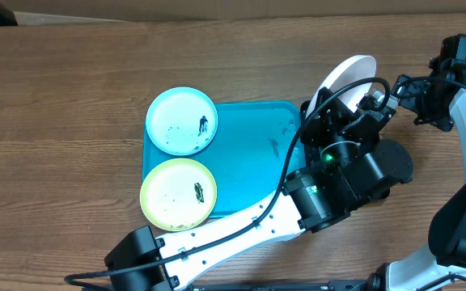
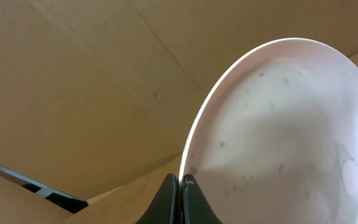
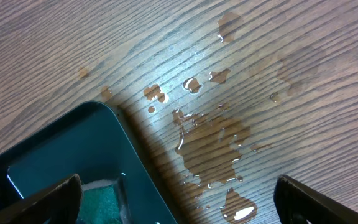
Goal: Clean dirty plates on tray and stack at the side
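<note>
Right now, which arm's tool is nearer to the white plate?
Left. The left tool is shut on the rim of the white plate, holding it tilted up. The right tool stands open over the wet table beside a dark tray, touching no plate.

Wooden desk (image 1: 71, 97) carries the blue tray (image 1: 253, 174) at centre frame; in the right wrist view, water drops (image 3: 213, 140) lie centre, dark tray (image 3: 55, 146) lower left

Robot lab: wooden table (image 1: 55, 121), cardboard backdrop (image 2: 73, 74)
</note>
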You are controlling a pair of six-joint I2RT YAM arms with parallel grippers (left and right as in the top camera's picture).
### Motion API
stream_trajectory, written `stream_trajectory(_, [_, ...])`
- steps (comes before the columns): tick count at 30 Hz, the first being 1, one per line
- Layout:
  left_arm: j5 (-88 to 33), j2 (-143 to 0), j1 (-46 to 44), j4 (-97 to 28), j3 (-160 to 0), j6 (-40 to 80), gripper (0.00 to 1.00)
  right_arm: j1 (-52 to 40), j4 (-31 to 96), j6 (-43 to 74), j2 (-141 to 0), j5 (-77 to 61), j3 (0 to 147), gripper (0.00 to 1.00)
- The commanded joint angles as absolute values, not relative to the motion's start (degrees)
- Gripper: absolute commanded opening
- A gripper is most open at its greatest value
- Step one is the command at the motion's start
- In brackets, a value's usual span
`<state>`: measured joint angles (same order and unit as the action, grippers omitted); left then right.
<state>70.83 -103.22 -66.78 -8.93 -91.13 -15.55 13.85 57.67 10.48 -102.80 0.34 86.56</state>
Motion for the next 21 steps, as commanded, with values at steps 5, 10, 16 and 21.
stream_trajectory(5, [71.7,-103.5,-67.0,-11.3,-92.4,-11.2,0.04,14.0,57.4,10.7,-102.2,0.4,86.6,1.00])
stream_trajectory(10, [64.6,-103.5,-65.4,-17.7,-92.3,-3.4,0.04,14.0,57.4,10.7,-102.2,0.4,86.6,1.00])
stream_trajectory(16, [60.3,-103.4,-61.7,-21.5,-92.3,2.5,0.04,14.0,57.4,10.7,-102.2,0.4,86.6,1.00])
stream_trajectory(21, [48.6,-103.2,-57.4,-28.6,-92.5,12.1,0.04,14.0,57.4,10.7,-102.2,0.4,86.6,1.00])
